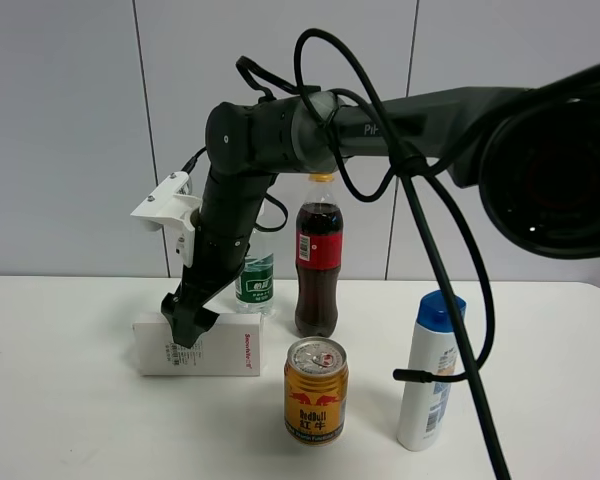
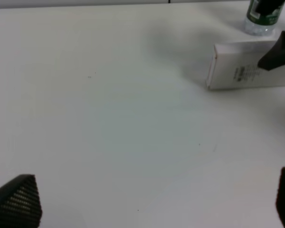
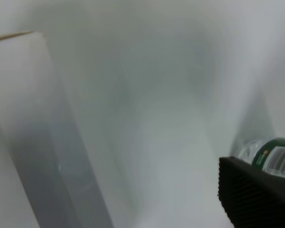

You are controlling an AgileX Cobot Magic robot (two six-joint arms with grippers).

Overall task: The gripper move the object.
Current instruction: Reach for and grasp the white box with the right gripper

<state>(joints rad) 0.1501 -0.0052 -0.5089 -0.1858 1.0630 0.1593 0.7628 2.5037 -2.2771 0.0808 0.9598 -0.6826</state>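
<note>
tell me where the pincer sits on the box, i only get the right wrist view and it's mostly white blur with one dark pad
Observer: In the high view the right pincer sits at the white box, on the end away from its red lettering.
Operator: anything near the other end
Observer: A gold Red Bull can stands near the red-lettered end, on the camera's side.
Operator: where's the left arm
Observer: Its wrist view shows the left pincer open over bare table, with the box well away from it.
</note>
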